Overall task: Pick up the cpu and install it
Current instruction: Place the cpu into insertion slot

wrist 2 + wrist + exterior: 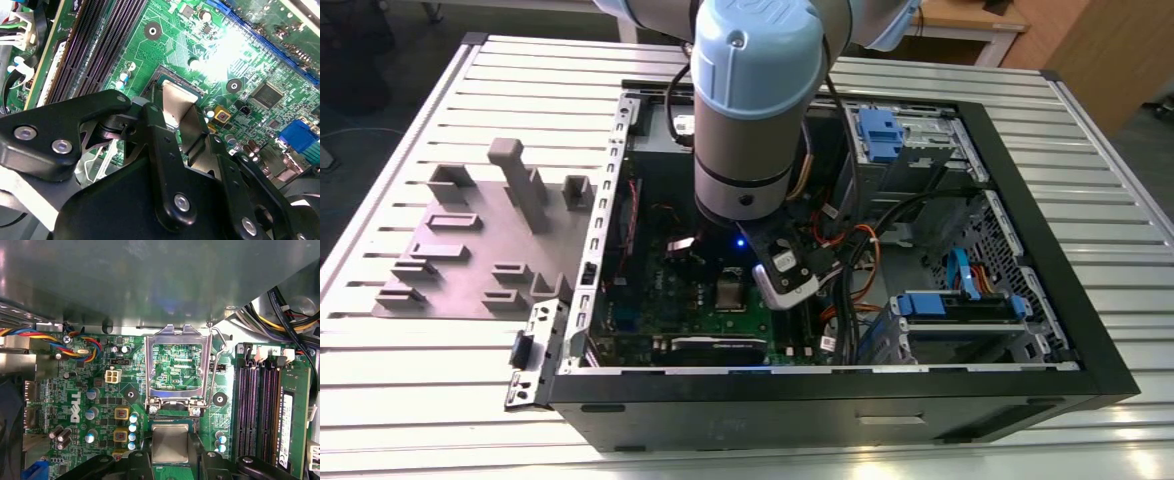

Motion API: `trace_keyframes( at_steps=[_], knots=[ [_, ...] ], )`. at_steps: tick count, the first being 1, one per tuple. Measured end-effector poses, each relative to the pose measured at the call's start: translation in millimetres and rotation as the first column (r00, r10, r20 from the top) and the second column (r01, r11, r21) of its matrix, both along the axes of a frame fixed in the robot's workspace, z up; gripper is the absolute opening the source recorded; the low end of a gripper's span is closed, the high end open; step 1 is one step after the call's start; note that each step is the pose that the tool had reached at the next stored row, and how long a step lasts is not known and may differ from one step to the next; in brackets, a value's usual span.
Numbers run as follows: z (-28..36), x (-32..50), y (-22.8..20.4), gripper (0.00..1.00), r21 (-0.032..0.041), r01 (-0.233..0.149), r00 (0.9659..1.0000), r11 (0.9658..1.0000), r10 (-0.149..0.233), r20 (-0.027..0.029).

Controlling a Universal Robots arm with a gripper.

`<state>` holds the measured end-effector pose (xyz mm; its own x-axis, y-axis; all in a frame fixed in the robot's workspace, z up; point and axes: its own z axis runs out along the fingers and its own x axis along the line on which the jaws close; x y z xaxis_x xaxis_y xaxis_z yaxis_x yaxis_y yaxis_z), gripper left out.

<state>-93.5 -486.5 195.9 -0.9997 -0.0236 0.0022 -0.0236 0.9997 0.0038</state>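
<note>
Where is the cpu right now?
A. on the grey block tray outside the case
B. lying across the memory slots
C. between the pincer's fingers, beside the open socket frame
C: in the first wrist view the cpu sits between the fingers of the pincer, right beside the open socket frame.

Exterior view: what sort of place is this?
Likely a robotics lab bench: an open PC case lies on a slatted table, a grey fixture plate beside it, and the arm reaches inside, fingers holding the cpu over the motherboard.
</note>
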Motion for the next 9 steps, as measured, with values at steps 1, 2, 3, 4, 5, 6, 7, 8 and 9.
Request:
trace_keyframes(
  at_steps=[1, 2, 3, 4, 5, 6, 7, 8, 9],
  knots=[
    [0.0, 0.0, 0.0, 0.41, -0.0001, 0.000, 1.0000, 1.0000, 0.000, -0.0001],
    [0.0, 0.0, 0.0, 0.42, -0.0001, 0.000, 1.0000, 1.0000, 0.000, -0.0001],
    [0.0, 0.0, 0.0, 0.42, -0.0001, 0.000, 1.0000, 1.0000, 0.000, 0.0000],
    [0.0, 0.0, 0.0, 0.48, 0.0000, 0.000, 1.0000, 1.0000, 0.000, 0.0000],
    [0.0, 0.0, 0.0, 0.48, 0.0000, -0.001, 1.0000, 1.0000, 0.001, 0.0000],
    [-0.1, 0.0, 0.0, 0.48, 0.0002, -0.001, 1.0000, 1.0000, 0.001, 0.0000],
    [-0.2, 0.0, 0.0, 0.48, 0.0010, -0.002, 1.0000, 1.0000, 0.002, 0.0000],
    [-0.4, 0.0, 0.0, 0.48, 0.0020, -0.004, 1.0000, 1.0000, 0.004, 0.0001],
    [-0.6, 0.0, 0.0, 0.48, 0.0028, -0.006, 1.0000, 1.0000, 0.006, 0.0001]
  ],
)
